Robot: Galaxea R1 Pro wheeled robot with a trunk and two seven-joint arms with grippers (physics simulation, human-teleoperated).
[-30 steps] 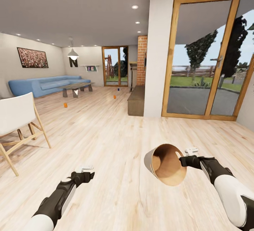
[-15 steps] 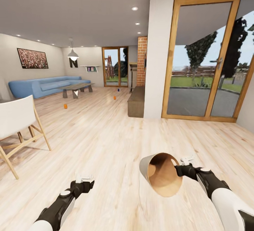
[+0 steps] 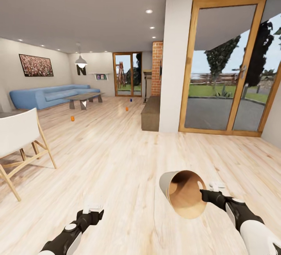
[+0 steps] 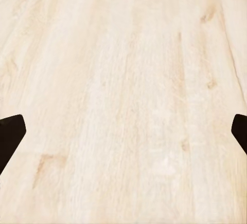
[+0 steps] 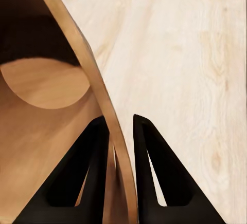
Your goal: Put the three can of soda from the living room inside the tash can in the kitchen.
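1. Right gripper [image 3: 212, 192] is clamped on the bin [image 3: 183, 193] rim: in the right wrist view 1 finger [image 5: 85, 175] sits inside the wall and the other outside, the bin [image 5: 46, 131] wall pinched between them.
2. The bin is carried off the floor [image 3: 125, 157], tipped on its side, its coppery inside facing the camera.
3. Left gripper [image 3: 93, 210] holds nothing; in the left wrist view its fingertips [image 4: 10, 134] stand wide apart at opposite edges, bare floor [image 4: 123, 90] between them.
4. A white chair [image 3: 19, 138] with a wooden frame stands at the left, near the robot.
5. Glass doors [image 3: 230, 71] in a wood frame are on the right, beside a white pillar [image 3: 175, 64].
6. 1 orange can [image 3: 72, 118] stands on the floor in front of the coffee table [image 3: 84, 97].
7. A 2nd orange can [image 3: 127, 108] stands farther off, near the low cabinet [image 3: 151, 112].
8. A dark blue can [image 3: 131, 100] stands farthest, near the far doors.
9. The blue sofa [image 3: 50, 94] lines the left wall; the brick fireplace [image 3: 157, 68] rises behind the cabinet.
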